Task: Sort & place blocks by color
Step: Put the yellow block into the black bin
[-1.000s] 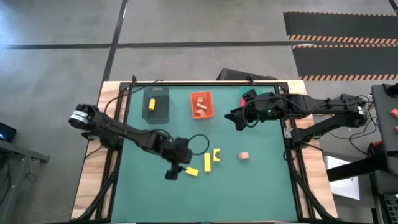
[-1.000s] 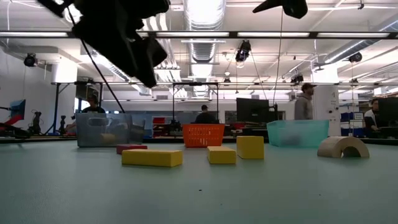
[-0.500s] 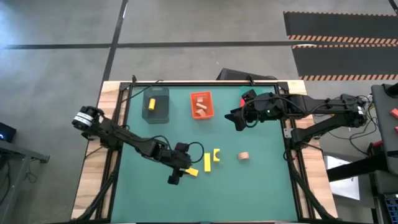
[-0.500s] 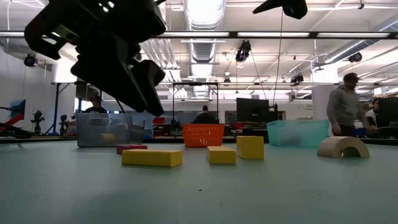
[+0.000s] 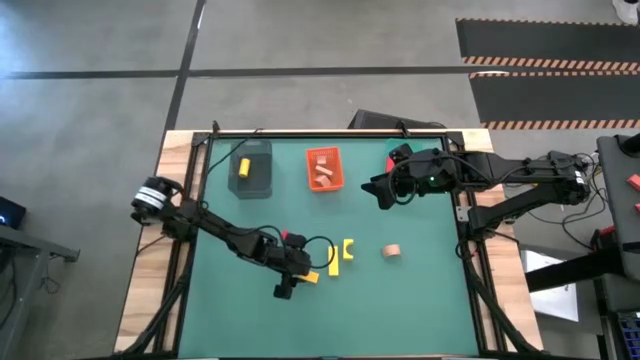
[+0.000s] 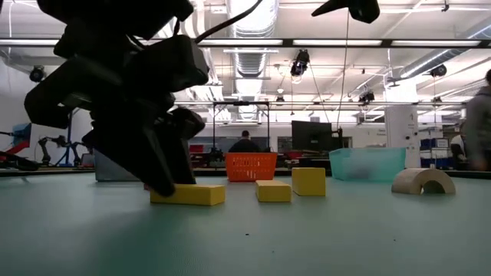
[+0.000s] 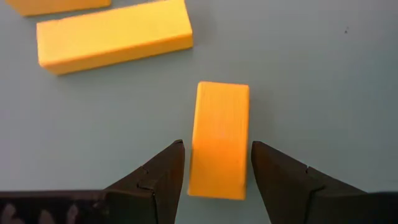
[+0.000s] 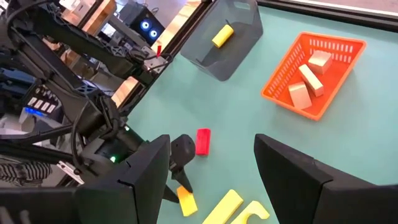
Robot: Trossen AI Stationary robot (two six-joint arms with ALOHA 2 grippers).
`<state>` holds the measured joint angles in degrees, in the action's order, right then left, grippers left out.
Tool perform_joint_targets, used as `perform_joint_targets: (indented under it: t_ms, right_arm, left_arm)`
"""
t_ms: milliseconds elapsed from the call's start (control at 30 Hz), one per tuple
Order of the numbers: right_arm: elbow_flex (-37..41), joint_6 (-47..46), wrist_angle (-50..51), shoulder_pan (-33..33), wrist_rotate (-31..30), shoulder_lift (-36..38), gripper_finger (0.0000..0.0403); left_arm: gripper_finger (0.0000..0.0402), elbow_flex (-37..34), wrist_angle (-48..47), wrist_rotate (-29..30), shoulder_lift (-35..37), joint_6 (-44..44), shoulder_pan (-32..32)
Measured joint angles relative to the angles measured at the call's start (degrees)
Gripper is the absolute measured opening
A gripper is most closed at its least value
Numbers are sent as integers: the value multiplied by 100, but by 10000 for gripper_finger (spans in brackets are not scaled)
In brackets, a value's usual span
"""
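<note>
My left gripper is open and low over the table. Its fingers stand on either side of the near end of a small yellow bar block, with narrow gaps showing. That block lies flat on the mat. Beside it lie a longer yellow bar, a yellow C-shaped block and a tan arch. A red block lies just beyond the left arm. My right gripper is open and hovers at the far right, holding nothing.
A dark grey tray at the far left holds one yellow block. An orange tray holds tan blocks. A teal tray sits far right under my right arm. Bare mat lies along the near edge.
My left gripper has come down toward the mat, so that its open fingers now straddle the small yellow bar. No block has moved. The right arm has kept still.
</note>
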<state>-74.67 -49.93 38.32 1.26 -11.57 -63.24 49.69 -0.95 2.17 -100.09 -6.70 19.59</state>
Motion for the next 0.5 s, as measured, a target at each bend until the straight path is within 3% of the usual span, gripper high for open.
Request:
perform_joint_targets:
  t_ms: [167,367,500]
  right_arm:
    - [0,9,-1,0,0,0,224]
    - [0,48,1,0,0,0,224]
    - [0,103,-1,0,0,0,224]
  left_arm:
    - [163,-35,2,22,-5,11,0]
    - [111,-37,0,28,-5,-27,0]
    - [108,16,-139,28,28,-49,0]
